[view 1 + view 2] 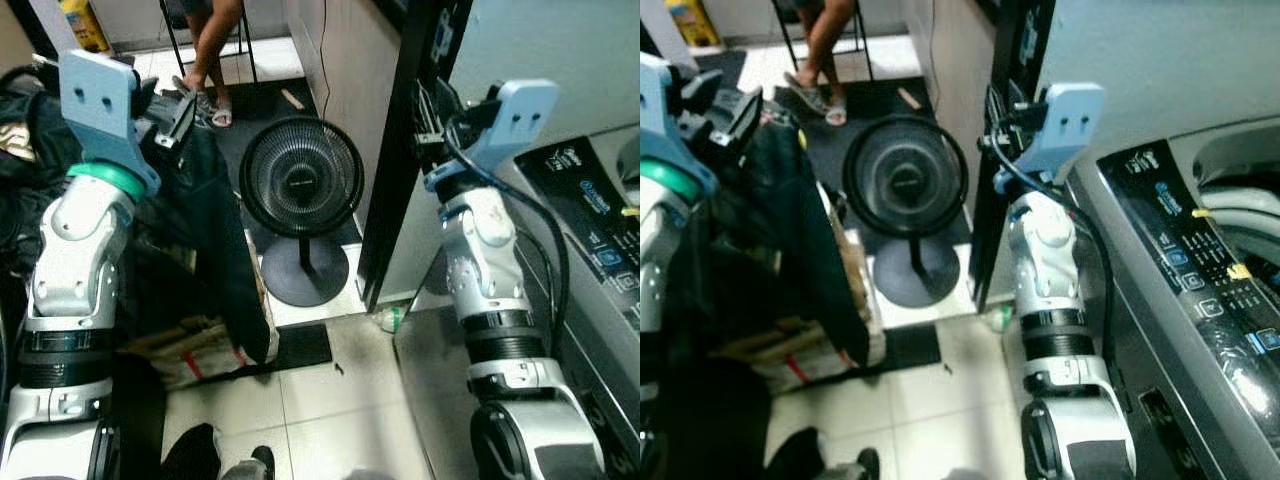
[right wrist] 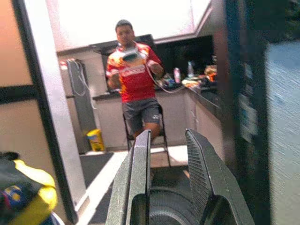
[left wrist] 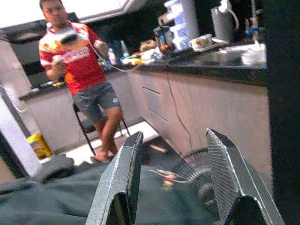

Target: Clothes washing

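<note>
**Dark garment dangling, fan in the way**

Head views: tiled floor [image 1: 330,400], standing fan [image 1: 300,185] beside the washing machine [image 1: 1200,290]. The dark garment [image 1: 215,240] could snag it.

Left wrist: left gripper [image 3: 176,180] pinches the garment.

Right wrist: right gripper [image 2: 166,176] parted, empty.

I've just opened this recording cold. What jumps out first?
A black floor fan stands on the tiles straight ahead, between the two raised arms. The left gripper holds up a dark garment that hangs toward the floor. On the right, a washing machine shows its control panel.
</note>
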